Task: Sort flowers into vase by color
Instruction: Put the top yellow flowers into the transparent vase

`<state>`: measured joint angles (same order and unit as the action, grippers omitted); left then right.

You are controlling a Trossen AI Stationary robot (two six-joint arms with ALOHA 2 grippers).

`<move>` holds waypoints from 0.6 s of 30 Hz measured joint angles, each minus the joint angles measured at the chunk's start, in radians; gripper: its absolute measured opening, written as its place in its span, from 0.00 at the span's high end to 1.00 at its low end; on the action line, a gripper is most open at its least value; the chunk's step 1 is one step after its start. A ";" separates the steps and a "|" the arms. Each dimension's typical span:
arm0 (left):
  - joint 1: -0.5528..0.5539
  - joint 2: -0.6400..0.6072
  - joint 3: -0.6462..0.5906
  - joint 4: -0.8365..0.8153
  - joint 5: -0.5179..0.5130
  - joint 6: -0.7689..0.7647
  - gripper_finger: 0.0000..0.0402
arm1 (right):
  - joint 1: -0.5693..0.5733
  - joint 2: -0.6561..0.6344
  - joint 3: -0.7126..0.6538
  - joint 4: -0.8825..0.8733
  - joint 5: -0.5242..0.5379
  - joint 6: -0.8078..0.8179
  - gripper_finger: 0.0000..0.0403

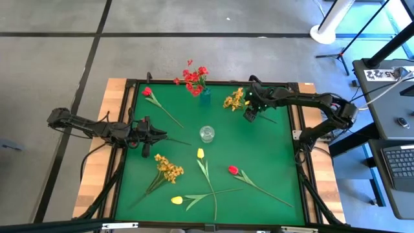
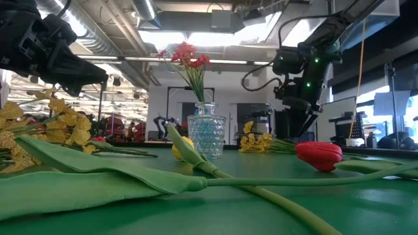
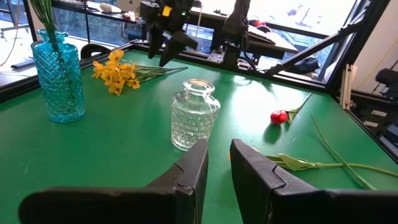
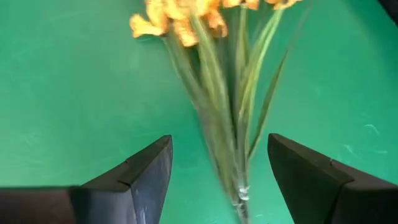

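We see the right gripper [image 4: 217, 177] poised over a yellow spray [image 4: 214, 74], fingers spread wide with the bunched stems running between them but not yet touched. In the high view this right gripper [image 1: 250, 115] sits just beside the blue vase [image 1: 205, 97], on the side away from the left arm, and the yellow spray [image 1: 234, 99] lies flat between the two.

The spray's long axis runs away from the blue vase: blossoms toward the vase, stems trailing under the gripper. We judge it light and limp, the thin stems apt to bend and splay, the blossoms easily crushed. The bundled stems, a little below the blossoms, look like the place to take hold.

The blue vase already holds a red spray [image 1: 193, 77]. Near it, toward the table's middle, stands the clear vase [image 1: 206, 134], empty as far as we can tell.

The left gripper [image 1: 145, 134] hovers on the far side of the clear vase from the right arm, fingers parted by a narrow gap and holding nothing.

Farther from the blue vase lie a second yellow spray [image 1: 168, 168], yellow tulips [image 1: 200, 153] and a red tulip [image 1: 233, 170].
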<state>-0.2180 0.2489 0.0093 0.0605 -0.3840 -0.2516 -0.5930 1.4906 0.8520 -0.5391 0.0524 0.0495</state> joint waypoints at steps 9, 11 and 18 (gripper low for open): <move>0.000 0.000 0.000 0.000 0.000 0.000 0.83 | -0.126 0.000 -0.134 0.111 -0.063 -0.047 0.35; 0.000 0.000 0.000 0.000 0.000 0.000 0.83 | -0.138 0.000 -0.168 0.140 -0.063 -0.048 0.35; 0.000 0.000 0.000 0.000 0.000 0.000 0.83 | -0.140 -0.005 -0.220 0.186 -0.076 -0.045 0.51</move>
<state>-0.2182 0.2487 0.0091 0.0603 -0.3838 -0.2516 -0.7334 1.4856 0.6319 -0.3534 -0.0236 0.0045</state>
